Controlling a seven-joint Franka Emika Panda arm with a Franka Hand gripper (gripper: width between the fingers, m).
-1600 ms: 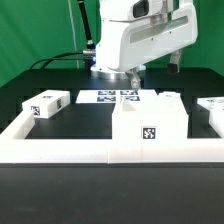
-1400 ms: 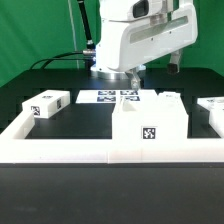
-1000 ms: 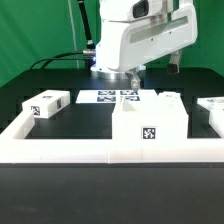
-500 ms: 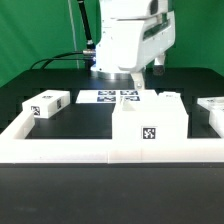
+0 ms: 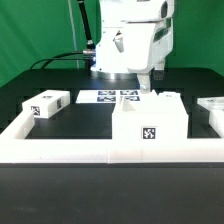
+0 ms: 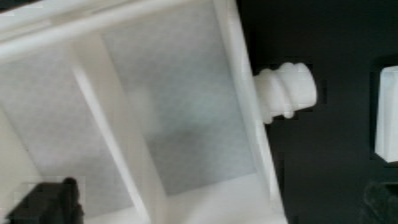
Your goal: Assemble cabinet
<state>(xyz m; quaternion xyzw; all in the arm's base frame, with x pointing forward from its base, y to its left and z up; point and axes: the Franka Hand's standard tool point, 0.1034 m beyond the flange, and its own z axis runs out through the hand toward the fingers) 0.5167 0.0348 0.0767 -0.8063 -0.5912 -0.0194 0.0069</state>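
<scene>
The cabinet body (image 5: 150, 126), a boxy white unit with a square tag on its front, stands just behind the front rail. In the wrist view it (image 6: 143, 110) fills most of the frame, showing inner dividers and a round white knob (image 6: 285, 92) on its side. My gripper (image 5: 145, 84) hangs just above the cabinet body's back edge. In the wrist view the gripper (image 6: 214, 205) has dark fingertips (image 6: 50, 205) far apart, with the cabinet surface and the dark table below them. It is open and holds nothing. A loose white panel (image 5: 45, 103) with a tag lies at the exterior view's left.
The marker board (image 5: 108, 97) lies flat behind the cabinet body. Another white part (image 5: 212, 108) sits at the exterior view's right, and a white part also shows in the wrist view (image 6: 388, 110). A long low white border rail (image 5: 100, 150) runs along the front.
The hand has turned about its vertical axis, over the cabinet body. The parts on the table have not moved.
</scene>
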